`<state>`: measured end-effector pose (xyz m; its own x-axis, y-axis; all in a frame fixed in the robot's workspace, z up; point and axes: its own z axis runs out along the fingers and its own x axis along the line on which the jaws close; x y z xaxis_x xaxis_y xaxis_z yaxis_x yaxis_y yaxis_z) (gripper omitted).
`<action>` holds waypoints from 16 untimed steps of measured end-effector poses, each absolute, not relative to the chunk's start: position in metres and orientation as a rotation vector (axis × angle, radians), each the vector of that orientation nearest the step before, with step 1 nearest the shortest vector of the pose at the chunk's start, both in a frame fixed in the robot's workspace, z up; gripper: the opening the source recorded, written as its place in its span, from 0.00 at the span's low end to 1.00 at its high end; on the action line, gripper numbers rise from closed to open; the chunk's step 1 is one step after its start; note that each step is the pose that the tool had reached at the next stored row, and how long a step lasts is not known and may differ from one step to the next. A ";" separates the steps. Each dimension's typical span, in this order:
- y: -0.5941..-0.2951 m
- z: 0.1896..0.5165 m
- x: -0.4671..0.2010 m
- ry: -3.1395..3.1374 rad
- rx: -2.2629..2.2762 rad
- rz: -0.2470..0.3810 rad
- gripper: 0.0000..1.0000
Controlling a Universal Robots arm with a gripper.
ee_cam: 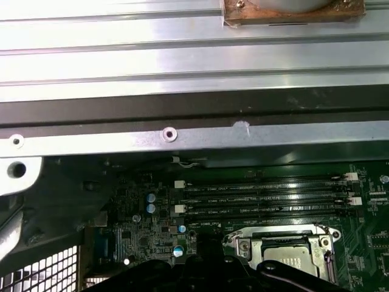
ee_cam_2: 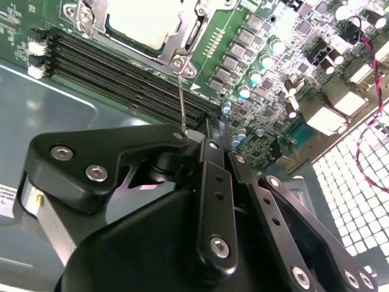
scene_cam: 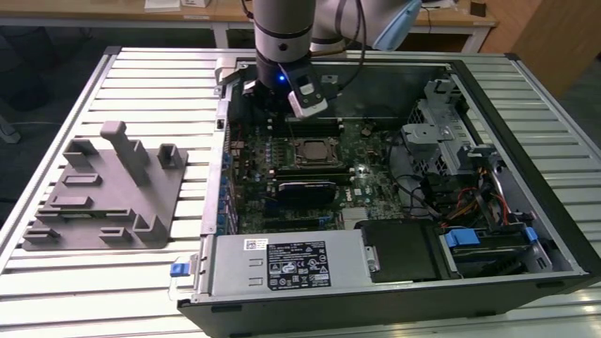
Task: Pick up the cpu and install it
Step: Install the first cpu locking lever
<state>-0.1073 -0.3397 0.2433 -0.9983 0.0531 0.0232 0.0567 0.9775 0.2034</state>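
The cpu [scene_cam: 308, 150] lies flat in its socket in the middle of the motherboard, silvery top up, framed by the metal socket plate. In both wrist views the cpu [ee_cam_2: 143, 21] [ee_cam: 285, 249] shows inside that frame. My gripper [scene_cam: 272, 121] hangs over the board just behind the socket, toward the case's rear wall. Its black links converge to a shut tip [ee_cam_2: 203, 131]. A thin metal socket lever [ee_cam_2: 182, 91] rises from the socket corner and ends at that tip. Whether the lever is gripped cannot be told.
The open computer case [scene_cam: 488, 232] lies on a slatted metal table. Empty RAM slots [scene_cam: 314, 129] run between socket and gripper. A grey plastic fixture tray [scene_cam: 103, 197] stands at the exterior view's left. The power supply [scene_cam: 286, 264] sits in front, drive cages and cables [scene_cam: 441, 141] at the right.
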 end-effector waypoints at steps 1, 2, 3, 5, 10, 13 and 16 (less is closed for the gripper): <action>-0.340 0.243 -0.106 -3.106 -0.086 -0.320 0.11; -0.340 0.243 -0.104 -3.106 -0.086 -0.320 0.11; -0.340 0.243 -0.101 -3.105 -0.087 -0.320 0.11; -0.340 0.243 -0.095 -3.104 -0.087 -0.320 0.11; -0.340 0.243 -0.079 -3.103 -0.087 -0.320 0.11; -0.340 0.243 -0.070 -3.102 -0.087 -0.319 0.11; -0.340 0.243 -0.068 -3.101 -0.087 -0.320 0.11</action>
<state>-0.0678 -0.3397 0.2432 -0.9982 0.0533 0.0281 0.0579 0.9775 0.2031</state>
